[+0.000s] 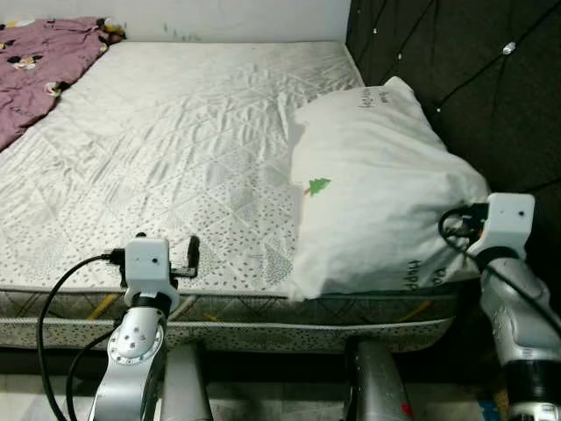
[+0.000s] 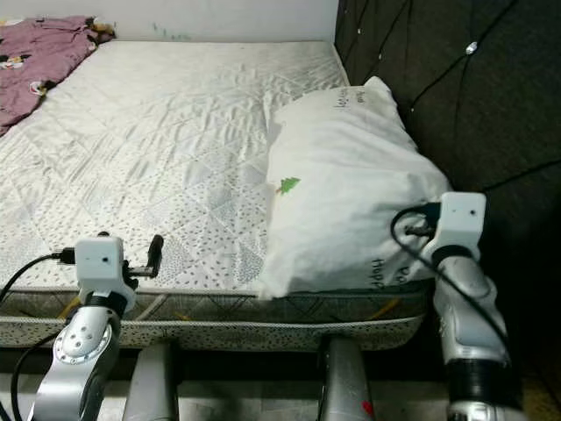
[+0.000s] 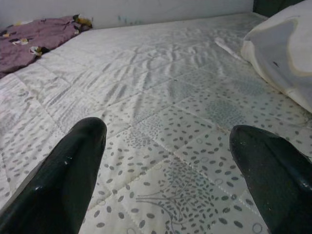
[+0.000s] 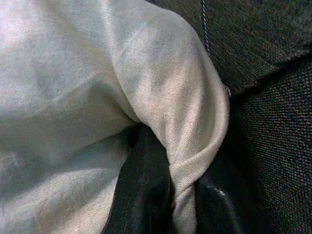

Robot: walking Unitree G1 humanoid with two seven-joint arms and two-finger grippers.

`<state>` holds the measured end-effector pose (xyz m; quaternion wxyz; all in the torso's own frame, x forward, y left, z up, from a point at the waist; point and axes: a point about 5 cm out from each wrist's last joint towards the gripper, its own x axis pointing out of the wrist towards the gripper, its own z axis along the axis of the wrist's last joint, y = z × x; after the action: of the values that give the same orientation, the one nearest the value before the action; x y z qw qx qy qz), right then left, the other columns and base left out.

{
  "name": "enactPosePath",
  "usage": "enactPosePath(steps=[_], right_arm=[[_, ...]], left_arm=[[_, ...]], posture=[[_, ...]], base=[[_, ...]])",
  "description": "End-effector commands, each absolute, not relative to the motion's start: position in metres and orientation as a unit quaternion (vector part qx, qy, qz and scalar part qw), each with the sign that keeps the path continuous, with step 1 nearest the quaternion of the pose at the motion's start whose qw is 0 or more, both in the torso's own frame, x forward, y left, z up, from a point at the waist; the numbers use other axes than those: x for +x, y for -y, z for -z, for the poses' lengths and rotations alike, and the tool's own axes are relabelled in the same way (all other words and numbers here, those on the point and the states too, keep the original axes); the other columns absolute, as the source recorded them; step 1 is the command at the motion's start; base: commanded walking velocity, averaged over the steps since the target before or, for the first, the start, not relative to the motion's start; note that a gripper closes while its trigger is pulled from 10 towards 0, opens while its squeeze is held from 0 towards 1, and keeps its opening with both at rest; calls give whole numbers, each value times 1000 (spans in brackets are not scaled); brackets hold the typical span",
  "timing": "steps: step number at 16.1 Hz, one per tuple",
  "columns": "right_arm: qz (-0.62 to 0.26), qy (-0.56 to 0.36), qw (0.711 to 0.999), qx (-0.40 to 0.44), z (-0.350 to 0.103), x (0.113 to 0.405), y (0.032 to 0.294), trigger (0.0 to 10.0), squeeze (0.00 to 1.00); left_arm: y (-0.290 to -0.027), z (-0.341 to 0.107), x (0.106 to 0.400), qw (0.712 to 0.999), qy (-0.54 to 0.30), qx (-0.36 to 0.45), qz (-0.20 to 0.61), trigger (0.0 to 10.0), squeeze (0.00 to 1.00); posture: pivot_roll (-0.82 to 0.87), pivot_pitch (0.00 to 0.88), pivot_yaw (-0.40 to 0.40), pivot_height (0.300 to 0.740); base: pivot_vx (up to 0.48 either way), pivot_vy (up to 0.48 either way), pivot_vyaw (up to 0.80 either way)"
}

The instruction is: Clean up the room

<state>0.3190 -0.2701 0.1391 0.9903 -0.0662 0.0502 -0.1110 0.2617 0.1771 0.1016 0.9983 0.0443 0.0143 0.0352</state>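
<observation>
- Pillow [image 1: 372, 189]: I count one, white with a small green tree print, lying at the head end of the mattress [image 1: 166, 149] against the dark tufted headboard [image 1: 456, 70].
- My right gripper [image 4: 183, 200] is at the pillow's near right corner; in the right wrist view a fold of the pillowcase runs down between the two black fingers [image 4: 141, 195], which are pinched on the cloth.
- The head views show me just the right wrist's white camera block and cable there, so the pinch itself is something I read from the wrist camera alone.
- My left gripper [image 3: 168, 161] hovers over the near edge of the mattress, its two fingers spread wide with bare quilted fabric between them.
- In the left eye view I make out one of those fingers upright beside the left wrist block.
- One purple patterned blanket [image 1: 39, 61] lies bunched at the far left corner of the bed, well apart from the pillow.
</observation>
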Motion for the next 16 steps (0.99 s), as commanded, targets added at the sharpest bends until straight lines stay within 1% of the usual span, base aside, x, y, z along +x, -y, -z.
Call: enactPosePath(steps=[1,3,6,7,9,14,15,16], right_arm=[[118,-1,990,-72,-164,328,277,0,0],[127,3,989,-79,-166,336,285,0,0],[136,-9,988,-78,-159,333,288,0,0],[127,-23,989,-74,-147,326,282,0,0],[106,-34,991,-71,-134,323,270,0,0],[87,-50,993,-65,-121,322,258,0,0],[83,-60,992,-67,-117,321,255,3255,0],[80,-69,992,-67,-113,320,252,10000,1000]], left_arm=[[-178,-104,261,998,-11,49,-40,10000,0],[-178,-104,262,998,-11,48,-40,10000,0],[-178,-104,262,998,-11,49,-39,10000,0],[-176,-104,264,998,-11,50,-36,10000,0],[-175,-104,265,998,-12,50,-32,10000,0],[-174,-104,264,998,-13,50,-31,10000,0],[-174,-103,264,998,-15,50,-32,10000,0],[-174,-103,263,998,-16,50,-32,10000,0]], posture=[[-24,0,-24,511],[-22,0,-25,511],[-25,0,-22,511],[-30,0,-19,511],[-32,0,-17,511],[-26,0,-20,511],[-24,0,-22,511],[-24,0,-22,511]], base=[[0,0,0],[0,0,0],[0,0,0],[0,0,0],[0,0,0],[0,0,0],[0,0,0],[0,0,0]])
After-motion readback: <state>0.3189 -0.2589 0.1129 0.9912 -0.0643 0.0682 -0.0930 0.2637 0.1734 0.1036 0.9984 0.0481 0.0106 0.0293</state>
